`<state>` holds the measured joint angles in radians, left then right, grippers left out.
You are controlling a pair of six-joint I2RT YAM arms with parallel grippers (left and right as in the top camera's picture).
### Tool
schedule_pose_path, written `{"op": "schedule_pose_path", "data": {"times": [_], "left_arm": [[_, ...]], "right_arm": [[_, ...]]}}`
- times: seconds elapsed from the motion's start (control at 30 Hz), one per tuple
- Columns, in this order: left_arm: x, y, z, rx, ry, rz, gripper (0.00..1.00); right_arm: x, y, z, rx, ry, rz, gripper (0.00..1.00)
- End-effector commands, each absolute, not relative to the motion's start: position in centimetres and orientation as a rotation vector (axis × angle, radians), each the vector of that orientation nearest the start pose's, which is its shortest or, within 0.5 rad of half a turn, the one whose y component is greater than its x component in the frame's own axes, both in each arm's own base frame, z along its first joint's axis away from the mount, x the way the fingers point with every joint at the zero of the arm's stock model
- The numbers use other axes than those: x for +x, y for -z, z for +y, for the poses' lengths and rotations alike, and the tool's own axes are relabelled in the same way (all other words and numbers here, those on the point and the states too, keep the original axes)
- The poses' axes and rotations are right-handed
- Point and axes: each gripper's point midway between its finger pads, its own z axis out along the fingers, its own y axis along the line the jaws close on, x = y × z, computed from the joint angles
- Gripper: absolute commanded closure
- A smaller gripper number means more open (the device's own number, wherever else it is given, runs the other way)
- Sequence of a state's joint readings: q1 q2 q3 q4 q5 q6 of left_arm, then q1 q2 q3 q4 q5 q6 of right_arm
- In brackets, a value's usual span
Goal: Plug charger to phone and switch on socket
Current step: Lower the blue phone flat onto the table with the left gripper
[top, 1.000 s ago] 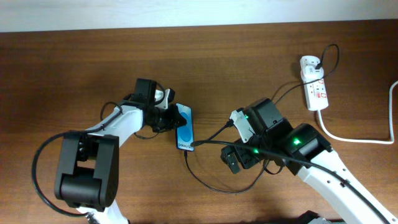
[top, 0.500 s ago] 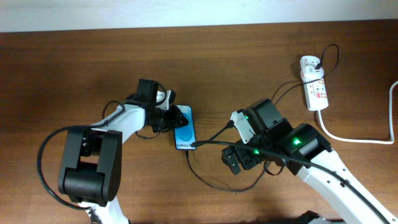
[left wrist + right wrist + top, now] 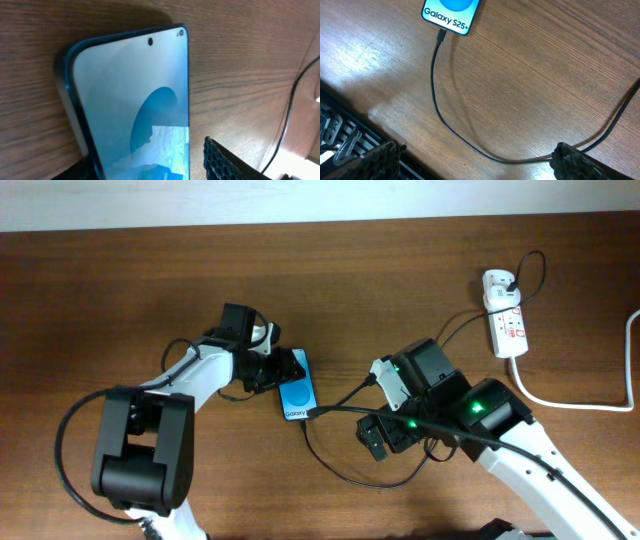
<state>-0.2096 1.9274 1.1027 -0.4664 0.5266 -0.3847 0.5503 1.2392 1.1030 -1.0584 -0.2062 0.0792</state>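
Lying flat mid-table, the phone (image 3: pixel 296 387) has the charger (image 3: pixel 434 95) tip touching its 6 o'clock edge. The left gripper (image 3: pixel 279 370) straddles its 12 o'clock end; I cannot tell whether it clamps. The right gripper (image 3: pixel 477 149) is spread and empty. The socket (image 3: pixel 508 320), running 12 to 6, lies well apart at its 2 o'clock, likely nearer this arm.

From its near-left base, the white-and-black left arm (image 3: pixel 190 385) bends far and to the right. Its black two-finger left gripper (image 3: pixel 283 368) sits low with its honeycomb-padded fingers (image 3: pixel 225 161) set apart; I can't tell if they pinch. The white right arm (image 3: pixel 520 445), green lights (image 3: pixel 478 408) glowing, reaches in from the near right. Its black right gripper (image 3: pixel 470 162) is spread wide and holds nothing.
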Motion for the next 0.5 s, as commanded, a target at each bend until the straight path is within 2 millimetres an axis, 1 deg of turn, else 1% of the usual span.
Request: {"op": "schedule_pose_path", "data": {"times": [0.0,0.17,0.33,0.4,0.47], "left_arm": [[33.2,4.7,-11.8,-0.314,0.485,3.066,0.38],[33.0,4.8,-11.8,-0.368,0.484,3.070,0.37],[32.9,4.8,-11.8,-0.373,0.484,3.076,0.37],[32.7,4.3,-11.7,-0.377,0.478,3.088,0.31],[32.8,2.9,-11.1,-0.380,0.415,3.088,0.30]], "right_arm": [[21.6,-16.3,17.1,-0.697,-0.431,2.729,0.02],[21.6,-16.3,17.1,-0.697,-0.431,2.729,0.02],[21.6,-16.3,17.1,-0.697,-0.430,2.729,0.02],[21.6,-16.3,17.0,-0.696,-0.425,2.730,0.02],[21.9,-16.2,16.7,-0.688,-0.389,2.727,0.02]]}}
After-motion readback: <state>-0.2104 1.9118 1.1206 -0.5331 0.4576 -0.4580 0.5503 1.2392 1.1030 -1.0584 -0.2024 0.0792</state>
